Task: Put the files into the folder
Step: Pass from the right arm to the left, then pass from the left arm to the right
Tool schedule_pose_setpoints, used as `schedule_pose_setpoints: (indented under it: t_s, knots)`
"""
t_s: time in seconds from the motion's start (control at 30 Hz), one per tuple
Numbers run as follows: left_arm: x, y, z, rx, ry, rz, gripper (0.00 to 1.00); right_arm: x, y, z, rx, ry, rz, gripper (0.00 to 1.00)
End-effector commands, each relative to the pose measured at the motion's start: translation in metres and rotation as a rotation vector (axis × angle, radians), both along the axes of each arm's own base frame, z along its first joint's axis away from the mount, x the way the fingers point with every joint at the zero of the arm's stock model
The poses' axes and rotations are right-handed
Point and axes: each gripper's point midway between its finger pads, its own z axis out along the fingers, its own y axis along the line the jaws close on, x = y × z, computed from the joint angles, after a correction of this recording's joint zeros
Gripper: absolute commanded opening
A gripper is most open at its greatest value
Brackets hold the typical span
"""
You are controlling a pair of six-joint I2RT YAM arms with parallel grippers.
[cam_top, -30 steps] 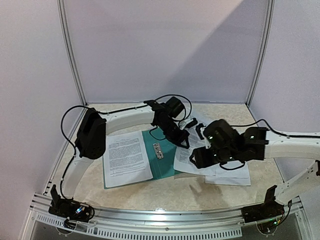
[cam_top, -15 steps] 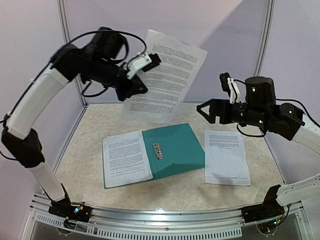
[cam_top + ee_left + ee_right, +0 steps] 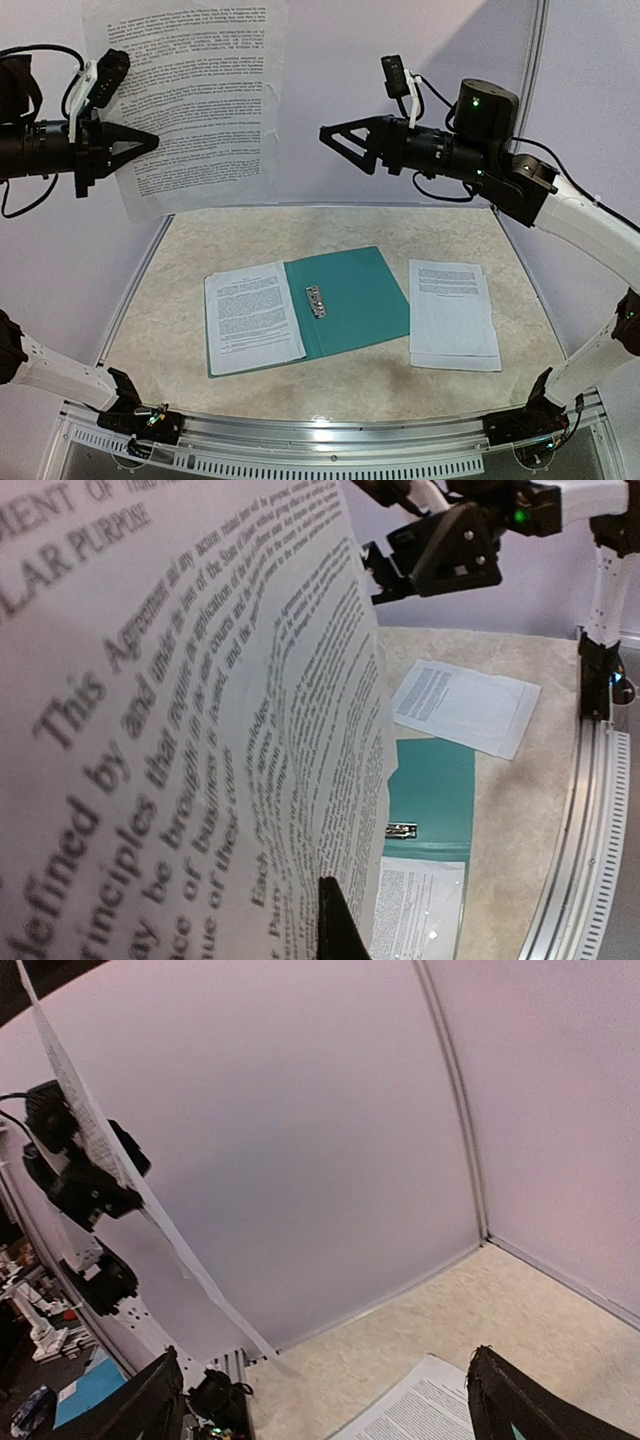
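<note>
left jaws pinch a sheet [image 3: 190,100] reading "this agreement".

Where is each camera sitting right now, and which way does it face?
Top: above and behind the arms, looking down on the table and open folder; left gripper pinching a sheet, right gripper open, bases at the bottom.
Left wrist: on the left arm, facing down across the table; the sheet fills most of it, one own finger at the bottom.
Right wrist: on the right arm, facing the left gripper; own fingertips in the bottom corners.
Shared: both wrist views show the sheet; top and left wrist share folder and stack.
</note>
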Motion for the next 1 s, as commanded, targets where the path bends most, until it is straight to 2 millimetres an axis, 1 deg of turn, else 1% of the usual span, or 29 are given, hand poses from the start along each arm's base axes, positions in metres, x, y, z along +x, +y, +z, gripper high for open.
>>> schedule_pose_setpoints:
  t_s: [0.0, 0.07, 0.13, 0.2, 0.27, 0.33, 0.47, 0.5, 0.57, 0.67, 0.77, 0.8, 0.87, 0.9, 0.93, 0.97]
  knots:
    - [-0.009, -0.010, -0.016, 0.024, 0.081, -0.080, 0.00, -0.019, 0.022, 0.035, 0.110, -0.111, 0.179, 0.99]
    - [-0.012, -0.010, -0.015, 0.018, 0.085, -0.089, 0.00, -0.024, 0.029, 0.042, 0.129, -0.144, 0.216, 0.99]
    - [-0.014, -0.011, -0.016, 0.012, 0.096, -0.098, 0.00, -0.036, 0.035, 0.048, 0.142, -0.183, 0.265, 0.99]
    - [-0.017, -0.014, -0.016, 0.003, 0.107, -0.115, 0.00, -0.045, 0.040, 0.049, 0.140, -0.216, 0.295, 0.99]
    - [-0.018, -0.017, -0.016, -0.003, 0.120, -0.132, 0.00, -0.049, 0.044, 0.051, 0.139, -0.230, 0.307, 0.98]
    - [-0.018, -0.019, -0.015, -0.009, 0.126, -0.139, 0.00, -0.046, 0.050, 0.047, 0.134, -0.210, 0.322, 0.95]
    - [-0.020, -0.025, -0.013, -0.026, 0.146, -0.165, 0.00, -0.045, 0.061, 0.043, 0.154, -0.173, 0.368, 0.84]
    - [-0.020, -0.027, -0.013, -0.029, 0.148, -0.171, 0.00, -0.046, 0.063, 0.042, 0.163, -0.165, 0.382, 0.79]
    - [-0.020, -0.029, -0.012, -0.037, 0.156, -0.176, 0.00, -0.044, 0.068, 0.039, 0.173, -0.136, 0.405, 0.63]
    - [-0.019, -0.031, -0.012, -0.039, 0.164, -0.181, 0.00, -0.044, 0.072, 0.036, 0.182, -0.116, 0.426, 0.35]
    - [-0.020, -0.032, -0.015, -0.036, 0.175, -0.186, 0.00, -0.048, 0.072, 0.034, 0.185, -0.113, 0.451, 0.06]
    - [-0.021, -0.032, -0.015, -0.036, 0.178, -0.188, 0.00, -0.049, 0.071, 0.034, 0.184, -0.113, 0.457, 0.00]
    - [-0.018, -0.032, -0.017, -0.033, 0.182, -0.176, 0.00, -0.052, 0.070, 0.031, 0.179, -0.107, 0.474, 0.00]
    - [-0.017, -0.031, -0.018, -0.031, 0.181, -0.166, 0.11, -0.053, 0.070, 0.029, 0.175, -0.102, 0.476, 0.00]
    - [-0.014, -0.030, -0.018, -0.028, 0.177, -0.149, 0.32, -0.052, 0.070, 0.026, 0.167, -0.089, 0.467, 0.00]
    - [-0.010, -0.028, -0.021, -0.019, 0.175, -0.125, 0.60, -0.049, 0.070, 0.022, 0.154, -0.076, 0.448, 0.00]
